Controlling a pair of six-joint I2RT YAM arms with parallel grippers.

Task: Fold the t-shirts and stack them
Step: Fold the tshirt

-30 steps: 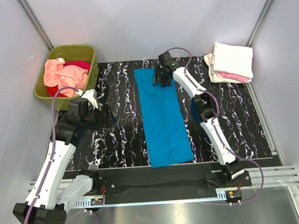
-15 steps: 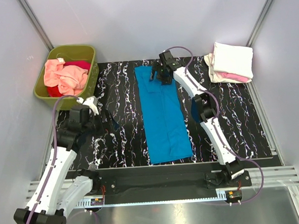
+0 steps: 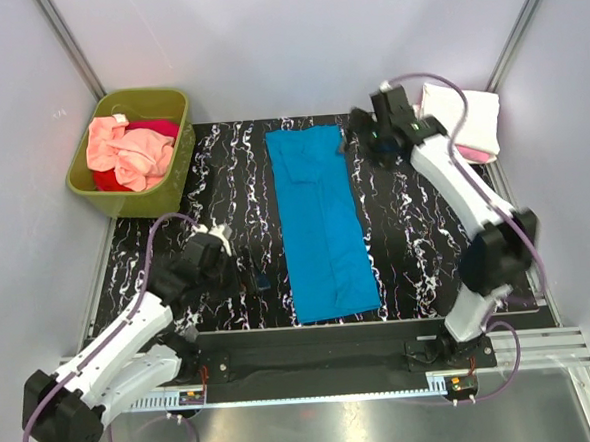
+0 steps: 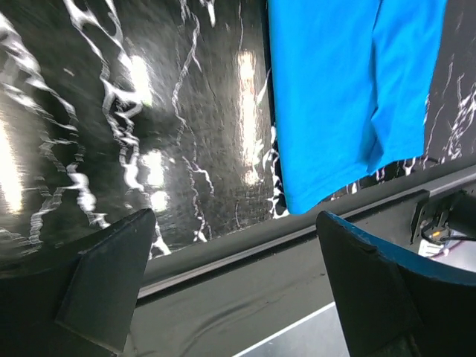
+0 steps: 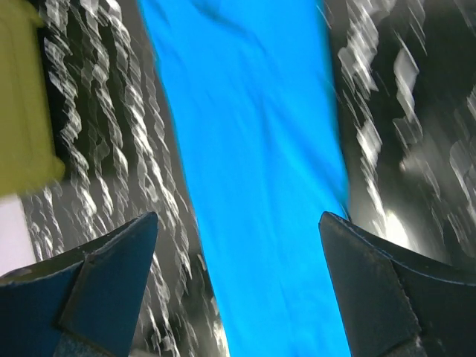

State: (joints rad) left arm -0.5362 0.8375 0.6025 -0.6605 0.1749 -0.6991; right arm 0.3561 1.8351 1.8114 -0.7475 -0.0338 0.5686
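Blue t-shirt (image 3: 320,219) lies folded — left claw (image 4: 234,217), right claw (image 5: 238,217) both spread

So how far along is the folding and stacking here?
Done: a folded stack of cream-white and pink shirts sits at the back right. In hand: the blue t-shirt lies on the mat folded into a long narrow strip; the left fingers and right fingers are open and off it. Left: folding it shorter, stacking it, then the peach and red shirts crumpled in the olive tub.
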